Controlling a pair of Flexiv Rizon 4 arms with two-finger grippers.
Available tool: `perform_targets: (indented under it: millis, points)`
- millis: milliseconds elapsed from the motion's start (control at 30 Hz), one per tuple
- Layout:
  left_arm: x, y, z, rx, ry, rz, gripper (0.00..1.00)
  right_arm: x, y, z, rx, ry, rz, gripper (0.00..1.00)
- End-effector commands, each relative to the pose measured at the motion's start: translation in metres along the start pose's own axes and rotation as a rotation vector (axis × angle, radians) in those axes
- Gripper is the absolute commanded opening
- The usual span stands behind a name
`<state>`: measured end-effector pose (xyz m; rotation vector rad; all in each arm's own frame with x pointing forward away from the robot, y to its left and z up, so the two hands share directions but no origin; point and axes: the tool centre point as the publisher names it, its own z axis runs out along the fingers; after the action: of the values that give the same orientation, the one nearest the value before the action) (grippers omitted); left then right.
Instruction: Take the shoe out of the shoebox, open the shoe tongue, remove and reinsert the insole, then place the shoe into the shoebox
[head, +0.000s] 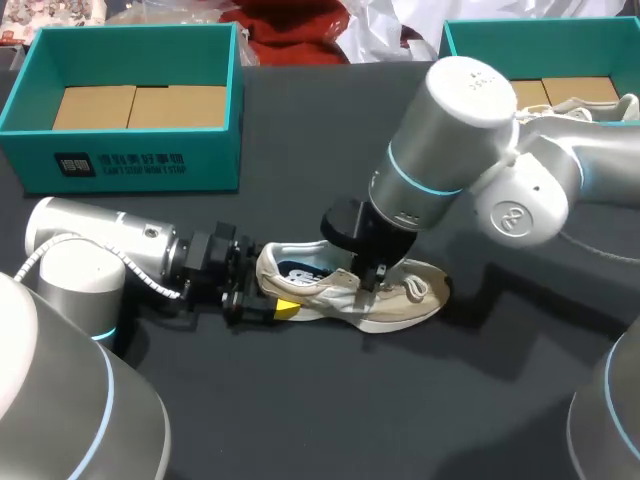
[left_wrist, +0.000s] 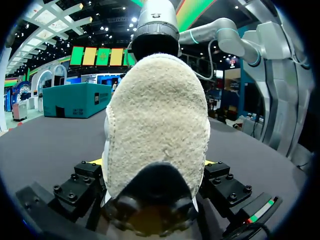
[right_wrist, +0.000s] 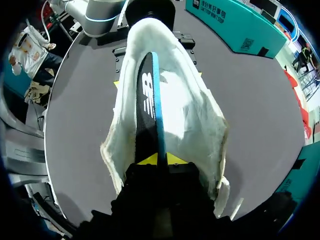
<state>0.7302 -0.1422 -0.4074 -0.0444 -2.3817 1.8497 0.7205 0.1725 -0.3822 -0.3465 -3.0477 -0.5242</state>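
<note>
A beige sneaker (head: 350, 292) lies on its sole in the middle of the black table, toe pointing right. My left gripper (head: 268, 300) comes in low from the left. Its fingers stand wide on both sides of the heel (left_wrist: 157, 115), pressing it. My right gripper (head: 372, 280) comes down from above over the shoe's opening. In the right wrist view its yellow tips (right_wrist: 157, 159) are shut on the edge of the black and blue insole (right_wrist: 147, 100), which stands on edge inside the white-lined shoe (right_wrist: 200, 115).
An open teal shoebox (head: 140, 165) with cardboard inserts stands at the back left. A second teal box (head: 470, 40) at the back right holds another beige shoe (head: 590, 108). The table in front of the sneaker is bare black.
</note>
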Motion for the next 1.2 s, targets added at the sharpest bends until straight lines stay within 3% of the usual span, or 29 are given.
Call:
perform_targets:
  millis: [33,400,833,1200]
  points:
    - [0.000,0.003,0.000,-0.001,-0.003,-0.001,0.00,0.005,-0.019,-0.019,-0.158,-0.006,-0.030,0.00]
    - [0.000,0.003,0.000,-0.001,-0.003,-0.001,0.00,-0.007,-0.014,-0.032,-0.322,0.032,-0.144,0.00]
    - [0.000,0.003,0.000,-0.001,-0.003,-0.001,0.00,-0.004,0.035,-0.045,-0.304,0.043,-0.300,0.00]
    - [0.000,0.003,0.000,-0.001,-0.003,-0.001,0.00,0.000,0.061,-0.048,-0.258,0.084,-0.372,0.00]
